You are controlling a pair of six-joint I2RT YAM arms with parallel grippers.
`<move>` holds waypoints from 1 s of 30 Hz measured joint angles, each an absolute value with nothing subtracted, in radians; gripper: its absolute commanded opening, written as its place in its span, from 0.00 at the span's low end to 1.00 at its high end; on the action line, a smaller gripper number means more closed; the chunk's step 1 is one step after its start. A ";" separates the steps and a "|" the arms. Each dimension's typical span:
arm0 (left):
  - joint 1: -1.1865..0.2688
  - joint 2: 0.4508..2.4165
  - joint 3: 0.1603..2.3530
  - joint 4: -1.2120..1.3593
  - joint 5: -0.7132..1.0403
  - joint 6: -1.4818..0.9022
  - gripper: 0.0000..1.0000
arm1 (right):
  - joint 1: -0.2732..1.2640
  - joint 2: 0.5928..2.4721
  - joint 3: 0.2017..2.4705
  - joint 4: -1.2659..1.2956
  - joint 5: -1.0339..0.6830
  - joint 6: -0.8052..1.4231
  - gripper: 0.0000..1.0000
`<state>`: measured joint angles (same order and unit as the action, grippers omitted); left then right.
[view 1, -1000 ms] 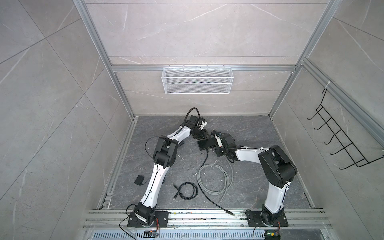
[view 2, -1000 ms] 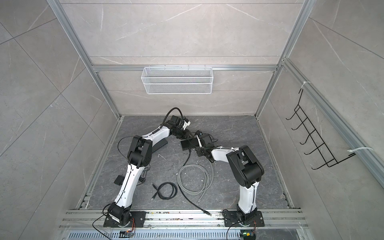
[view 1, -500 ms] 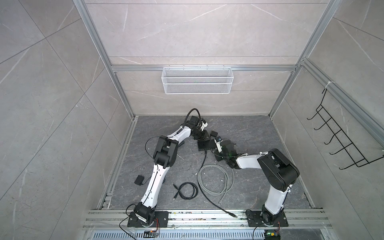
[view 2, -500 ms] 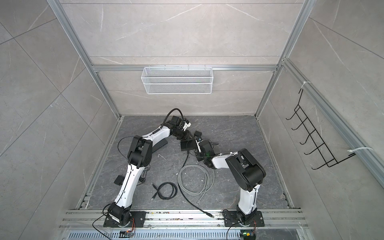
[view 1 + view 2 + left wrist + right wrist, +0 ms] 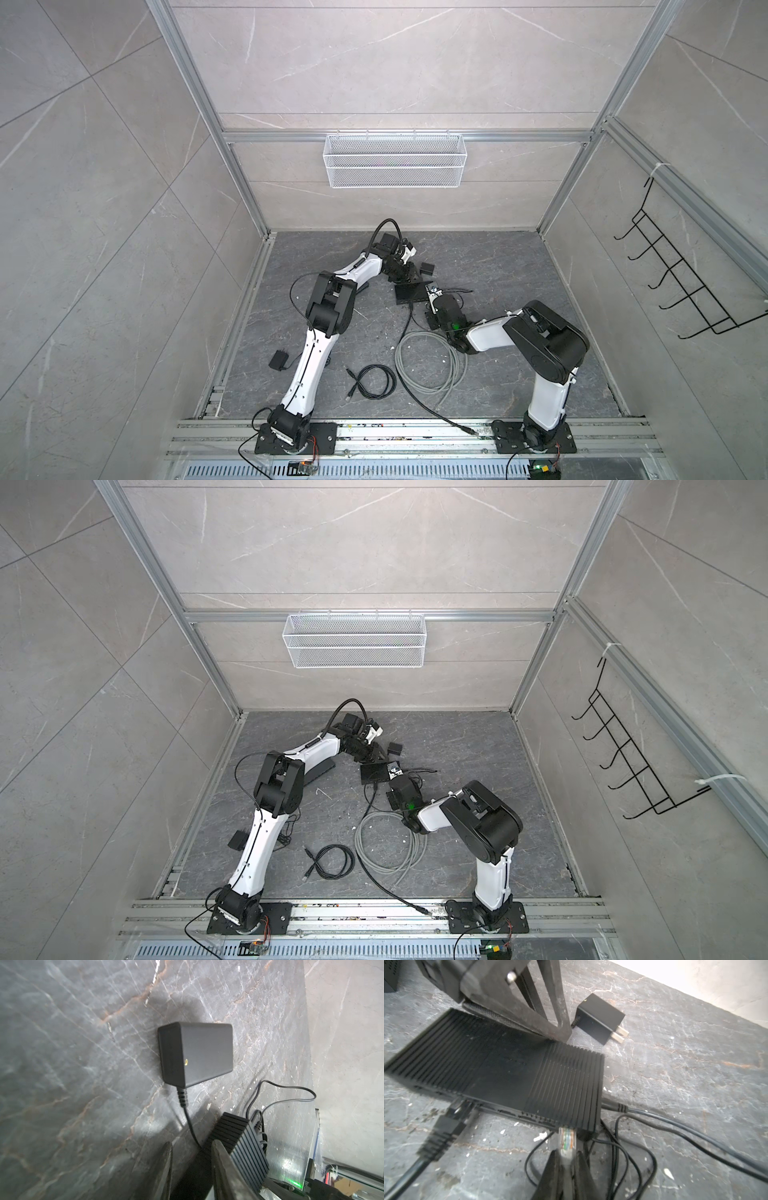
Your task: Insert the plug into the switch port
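Note:
The switch is a black ribbed box, seen in both top views at mid floor. My left gripper reaches down from behind and is shut on the switch's rear edge. My right gripper is shut on the plug, a clear connector with coloured wires. The plug's tip meets the switch's front face near its right corner. How deep the plug sits in the port is hidden. In both top views the right gripper stands at the switch's near right side.
A black cable's plug sits in a port further left. A power adapter lies behind the switch, its thin cord looping beside my right gripper. A grey cable coil, a black cable coil and a small adapter lie nearer the front.
My right arm has turned its gripper a little at the switch's near right side. The left arm and the switch have stayed put.

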<state>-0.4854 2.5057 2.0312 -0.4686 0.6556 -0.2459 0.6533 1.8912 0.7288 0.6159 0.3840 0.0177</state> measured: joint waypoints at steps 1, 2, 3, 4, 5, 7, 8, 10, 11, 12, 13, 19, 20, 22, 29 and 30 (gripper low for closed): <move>-0.484 2.505 2.028 -0.467 0.664 -0.242 0.36 | 0.656 1.892 0.729 0.618 0.391 0.018 0.15; -0.484 2.505 2.027 -0.466 0.674 -0.237 0.36 | 0.659 1.893 0.729 0.619 0.397 0.017 0.15; -0.482 2.505 2.027 -0.467 0.685 -0.232 0.36 | 0.661 1.893 0.728 0.620 0.402 0.018 0.16; -0.482 2.505 2.027 -0.467 0.695 -0.229 0.36 | 0.662 1.893 0.726 0.622 0.403 0.017 0.16; -0.481 2.506 2.030 -0.473 0.707 -0.225 0.36 | 0.662 1.893 0.725 0.624 0.405 0.017 0.16; -0.481 2.515 2.049 -0.490 0.726 -0.213 0.36 | 0.663 1.893 0.725 0.626 0.407 0.017 0.16; -0.481 2.522 2.066 -0.503 0.740 -0.205 0.37 | 0.663 1.893 0.725 0.626 0.407 0.017 0.16; -0.488 2.527 2.082 -0.539 0.771 -0.184 0.37 | 0.662 1.893 0.725 0.637 0.405 0.014 0.16; -0.496 2.529 2.083 -0.549 0.784 -0.175 0.38 | 0.662 1.893 0.725 0.636 0.404 0.012 0.16; -0.502 2.531 2.084 -0.549 0.785 -0.167 0.38 | 0.661 1.893 0.724 0.630 0.405 0.010 0.16; -0.505 2.535 2.088 -0.546 0.788 -0.162 0.38 | 0.660 1.893 0.723 0.625 0.405 0.006 0.16; -0.505 2.574 2.127 -0.527 0.834 -0.160 0.38 | 0.647 1.893 0.725 0.619 0.376 -0.001 0.15; -0.505 2.577 2.129 -0.521 0.841 -0.160 0.38 | 0.643 1.893 0.728 0.612 0.369 -0.001 0.15; -0.503 2.580 2.129 -0.507 0.847 -0.160 0.38 | 0.634 1.892 0.744 0.587 0.350 -0.001 0.15; -0.496 2.601 2.130 -0.445 0.893 -0.171 0.36 | 0.609 1.881 0.821 0.434 0.296 0.002 0.15; -0.495 2.605 2.130 -0.437 0.895 -0.173 0.36 | 0.603 1.882 0.848 0.389 0.290 0.004 0.15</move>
<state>-0.4946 2.6045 2.1296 -0.4374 0.8951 -0.1734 0.6033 1.8816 0.8478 0.3885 0.2897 0.0040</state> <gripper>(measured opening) 0.365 0.151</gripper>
